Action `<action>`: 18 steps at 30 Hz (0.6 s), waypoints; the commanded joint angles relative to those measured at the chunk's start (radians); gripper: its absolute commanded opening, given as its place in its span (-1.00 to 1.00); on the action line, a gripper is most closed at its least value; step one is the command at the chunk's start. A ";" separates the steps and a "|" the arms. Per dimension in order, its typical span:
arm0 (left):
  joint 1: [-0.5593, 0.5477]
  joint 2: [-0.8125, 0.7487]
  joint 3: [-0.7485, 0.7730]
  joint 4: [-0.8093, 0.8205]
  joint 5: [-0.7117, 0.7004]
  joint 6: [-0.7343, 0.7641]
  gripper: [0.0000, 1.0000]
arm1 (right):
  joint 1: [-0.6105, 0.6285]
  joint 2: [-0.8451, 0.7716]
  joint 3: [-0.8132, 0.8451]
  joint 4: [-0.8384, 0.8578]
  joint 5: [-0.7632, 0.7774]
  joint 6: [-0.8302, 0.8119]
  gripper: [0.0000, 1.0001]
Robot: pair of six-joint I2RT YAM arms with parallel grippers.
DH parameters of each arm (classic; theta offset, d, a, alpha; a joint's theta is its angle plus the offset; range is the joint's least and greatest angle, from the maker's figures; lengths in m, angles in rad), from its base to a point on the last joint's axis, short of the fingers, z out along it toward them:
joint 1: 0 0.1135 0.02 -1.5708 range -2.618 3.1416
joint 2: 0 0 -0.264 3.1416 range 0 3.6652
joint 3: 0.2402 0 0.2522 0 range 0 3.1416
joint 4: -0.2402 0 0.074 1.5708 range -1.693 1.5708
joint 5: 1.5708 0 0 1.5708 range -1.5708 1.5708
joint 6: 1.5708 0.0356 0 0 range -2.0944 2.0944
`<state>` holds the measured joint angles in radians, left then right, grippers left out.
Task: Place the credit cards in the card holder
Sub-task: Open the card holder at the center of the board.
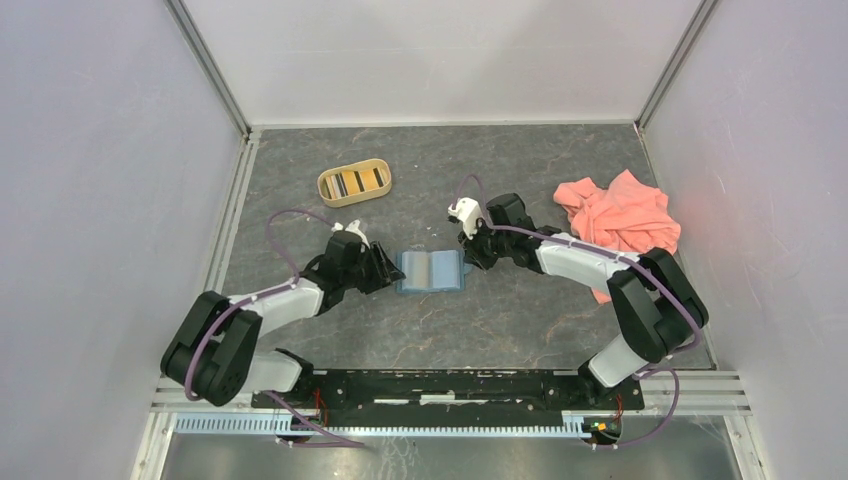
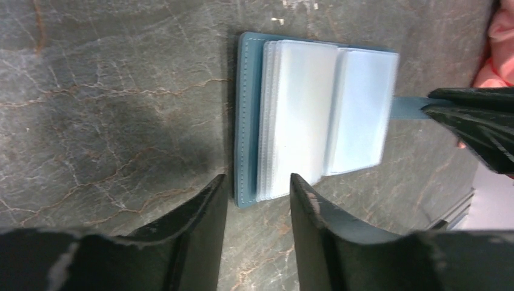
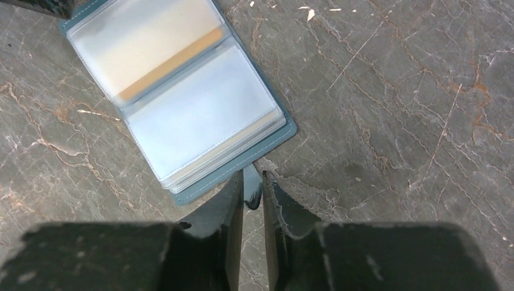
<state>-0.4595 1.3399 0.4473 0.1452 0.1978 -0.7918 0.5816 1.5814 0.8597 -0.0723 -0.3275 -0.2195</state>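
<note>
Top external view: the holder [image 1: 432,270] is laid open and flat between both grippers. It is judged light and floppy, with slick clear sleeves [image 2: 303,115], and is best taken by the stiffer cover edge. Its tab appears pinched in the right gripper's [image 3: 253,179] narrow fingers. The left gripper [image 2: 257,182] is parted and empty at its left edge. Cards [image 1: 355,182] are seen in a tray [image 1: 322,186] beyond it.

Left claw [image 2: 257,182], right claw [image 3: 253,179] flanking wallet [image 1: 430,271]

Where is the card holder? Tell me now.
In the top view the card holder lies open in the middle, between the left jaws and the right jaws; the tan tray sits farther back to the left.
</note>
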 commanded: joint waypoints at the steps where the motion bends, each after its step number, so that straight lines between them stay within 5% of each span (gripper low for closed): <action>1: 0.004 -0.103 0.033 0.018 0.031 0.043 0.09 | -0.011 -0.032 0.029 -0.010 -0.039 -0.055 -0.47; 4: 0.003 -0.178 0.050 -0.013 0.027 0.093 0.27 | -0.021 -0.048 0.039 -0.020 -0.059 -0.083 -0.30; 10: 0.004 -0.258 0.055 0.037 0.048 0.129 0.98 | -0.046 -0.089 0.068 -0.077 -0.186 -0.194 -0.09; 18: 0.006 -0.167 0.047 0.201 0.187 0.052 0.92 | -0.076 -0.108 0.057 -0.085 -0.421 -0.229 -0.06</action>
<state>-0.4591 1.1236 0.4778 0.2096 0.2695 -0.7174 0.5228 1.4887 0.8871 -0.1539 -0.5770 -0.4198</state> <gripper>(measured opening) 0.994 0.473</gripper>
